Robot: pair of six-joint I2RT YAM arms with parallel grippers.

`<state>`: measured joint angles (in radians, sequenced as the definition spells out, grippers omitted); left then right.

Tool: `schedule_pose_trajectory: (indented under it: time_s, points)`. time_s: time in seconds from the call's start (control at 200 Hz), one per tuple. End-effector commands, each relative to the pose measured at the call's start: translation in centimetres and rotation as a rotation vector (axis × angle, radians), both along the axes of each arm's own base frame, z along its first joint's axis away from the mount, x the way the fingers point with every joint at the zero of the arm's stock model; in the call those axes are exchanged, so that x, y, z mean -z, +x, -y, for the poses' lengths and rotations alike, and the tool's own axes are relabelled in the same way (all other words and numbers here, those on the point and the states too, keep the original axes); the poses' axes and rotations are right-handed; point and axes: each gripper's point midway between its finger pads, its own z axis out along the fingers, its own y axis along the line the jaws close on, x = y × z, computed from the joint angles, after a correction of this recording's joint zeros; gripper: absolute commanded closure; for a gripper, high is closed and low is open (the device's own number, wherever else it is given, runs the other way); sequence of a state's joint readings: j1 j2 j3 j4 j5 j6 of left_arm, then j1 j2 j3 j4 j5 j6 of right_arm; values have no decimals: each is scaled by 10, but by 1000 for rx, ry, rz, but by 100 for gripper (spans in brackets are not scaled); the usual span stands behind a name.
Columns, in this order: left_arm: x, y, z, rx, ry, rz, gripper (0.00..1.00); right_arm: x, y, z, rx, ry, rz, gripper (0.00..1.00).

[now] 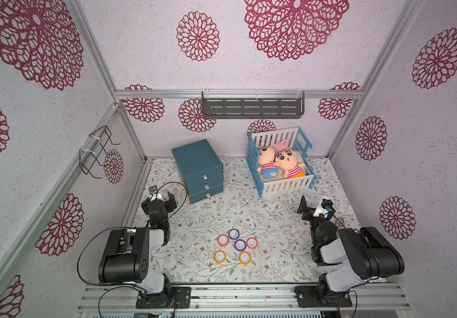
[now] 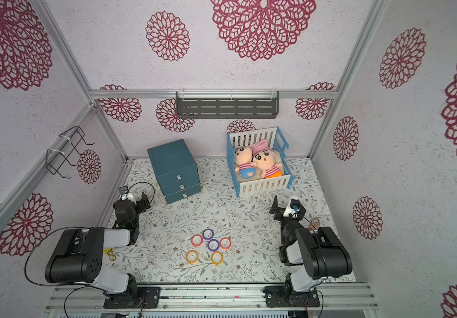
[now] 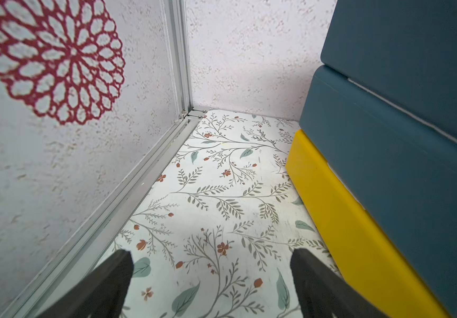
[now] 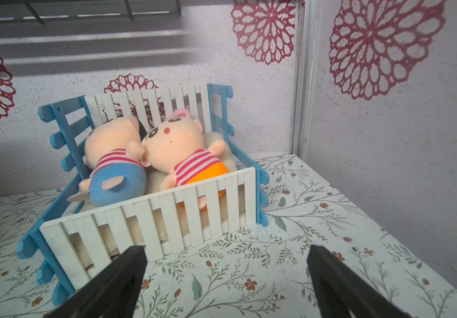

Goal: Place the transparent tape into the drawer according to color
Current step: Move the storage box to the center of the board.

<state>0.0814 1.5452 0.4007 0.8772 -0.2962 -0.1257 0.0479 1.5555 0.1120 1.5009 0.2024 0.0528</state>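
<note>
Six tape rolls (image 2: 213, 244) lie flat on the table (image 1: 277, 264) in both top views, clustered at 6 o'clock from its centre, none sorted. One purple roll (image 1: 240, 244) sits mid-cluster, with the second purple roll (image 1: 233, 234) at its 11 o'clock, the red rolls (image 1: 223, 240) at 9 and 3 o'clock, and the orange-yellow rolls (image 1: 220, 256) at 7 and 5 o'clock. They are packed close, and whether they touch cannot be told. The drawer unit (image 1: 198, 165) stands at 11 o'clock with all three drawers shut, each bearing a small pale handle (image 1: 204, 176). The left gripper (image 1: 162, 198) hangs at 9 o'clock, near the unit. The right gripper (image 1: 315, 208) hangs at 3 o'clock, near the crib (image 1: 285, 187) at 1 o'clock. Both are well apart from the rolls. In the left wrist view the jaws stand wide apart and empty over bare table. The unit's lowest tier (image 3: 345, 228) shows a yellow side and the tiers above are blue. This probably marks the orange-yellow drawer, but the other colour keys are not visible. In the right wrist view the jaws are likewise spread and empty, facing the crib and its two plush toys (image 4: 172, 148). No roll appears in either wrist view. Procedure, as judged: open a drawer first with the left gripper. Pinch the handle squarely and pull straight along the drawer's travel, so the unit does not slide. Confirm the interior colour before loading. Collect the outer rolls before the central one. Straddle each rim from directly above, so that neighbouring rolls are not nudged.
</note>
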Motion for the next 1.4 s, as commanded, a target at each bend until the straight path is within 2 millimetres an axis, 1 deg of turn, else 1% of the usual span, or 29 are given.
schedule_pose_trajectory:
  time_s: [0.0,0.125,0.295,0.345,0.435,0.49,0.586,0.681,0.811,0.866,0.961,1.041,1.066,1.136,1.171,1.181,1.216,1.281,1.336,1.396]
  points:
    - [-6,5,-3,1,-13,20,3,-12,0,-1,-7,-15,40,1]
    - [-6,5,-3,1,-12,21,3,-11,5,-3,-16,-17,25,1]
    - [-6,5,-3,2,-12,20,3,-10,7,-3,-20,-20,17,1]
    - [-6,5,-3,2,-13,21,3,-8,10,-7,-41,-30,3,1]
    - [-5,4,-3,5,-14,19,3,-2,25,-21,-113,-66,-50,1]
    - [-6,4,-3,6,-17,27,3,-4,23,-20,-98,-67,-38,1]
    - [-20,1,-8,-37,-17,43,3,-14,13,-13,-39,-59,-3,1]
    - [-36,-1,-12,-63,-27,15,3,-23,13,-10,6,-62,-12,1]
    - [-61,-3,-14,-98,-59,2,3,-37,9,-19,52,-110,-2,1]
    - [-70,-2,-9,-80,-99,1,3,-43,10,-23,77,-126,-10,1]
    - [-98,1,-3,-66,-141,0,3,-56,16,-35,60,-106,-22,1]
    - [-129,3,2,-43,-161,20,3,-67,22,-46,32,-105,-41,1]
    - [-136,4,4,-28,-169,20,3,-71,24,-50,21,-97,-47,1]
    - [-161,11,13,24,-194,33,3,-79,29,-60,-16,-77,-72,1]
    - [-168,15,18,50,-206,22,3,-84,32,-66,-41,-67,-83,1]
    - [-168,16,20,60,-213,12,3,-84,33,-68,-49,-68,-91,1]
    - [-176,21,26,94,-227,0,3,-86,36,-73,-72,-61,-111,1]
    - [-180,29,35,139,-252,-43,3,-86,42,-78,-90,-48,-164,1]
    - [-180,37,44,188,-279,-84,3,-87,47,-83,-111,-43,-207,1]
    - [-179,44,51,227,-304,-118,3,-93,49,-90,-147,-22,-226,1]
